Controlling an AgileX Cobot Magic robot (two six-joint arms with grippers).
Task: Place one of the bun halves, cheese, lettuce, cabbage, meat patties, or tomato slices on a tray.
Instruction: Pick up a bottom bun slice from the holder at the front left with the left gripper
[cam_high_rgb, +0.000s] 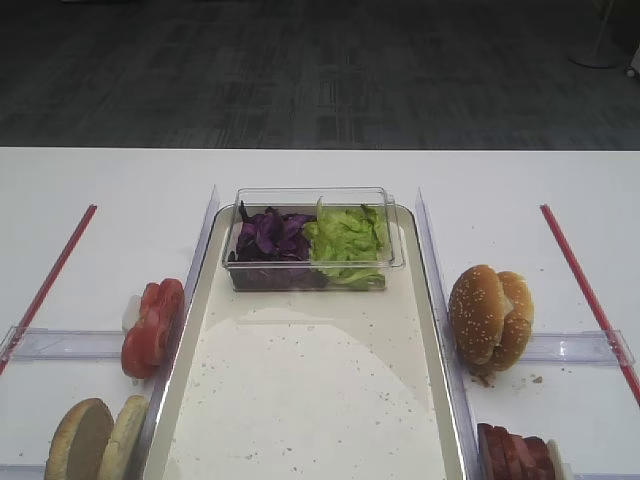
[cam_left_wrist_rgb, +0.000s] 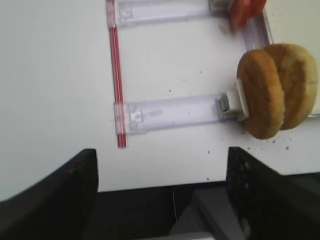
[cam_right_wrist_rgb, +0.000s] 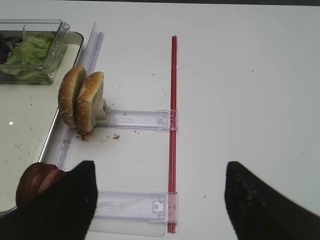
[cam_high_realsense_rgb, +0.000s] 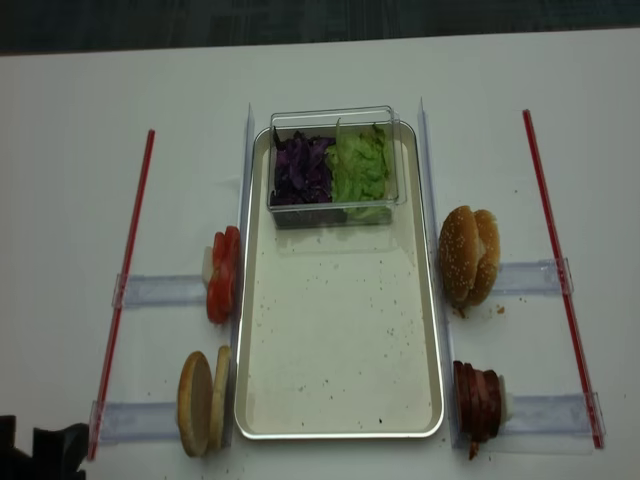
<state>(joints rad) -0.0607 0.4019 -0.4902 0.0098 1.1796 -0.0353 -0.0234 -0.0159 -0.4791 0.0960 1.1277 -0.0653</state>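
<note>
Left wrist view first: left gripper (cam_left_wrist_rgb: 162, 192) jaws spread wide, nothing btwn them, hanging off the table's near edge w/ the bun halves (cam_left_wrist_rgb: 276, 91) up ahead on edge. Right gripper (cam_right_wrist_rgb: 160, 200) also spread, empty, meat patties (cam_right_wrist_rgb: 35, 182) just beside its left finger. Further out, tray (cam_high_realsense_rgb: 340, 330) bare but for crumbs; tomato slices (cam_high_realsense_rgb: 222, 272) left of it; lettuce (cam_high_realsense_rgb: 362, 165) & cabbage (cam_high_realsense_rgb: 303, 168) in the clear tub (cam_high_rgb: 312, 196) at the far end. Risk, I'd say: buns stand on edge touching, so a sloppy pinch could drag both or tip one. No readable labels anywhere.
</note>
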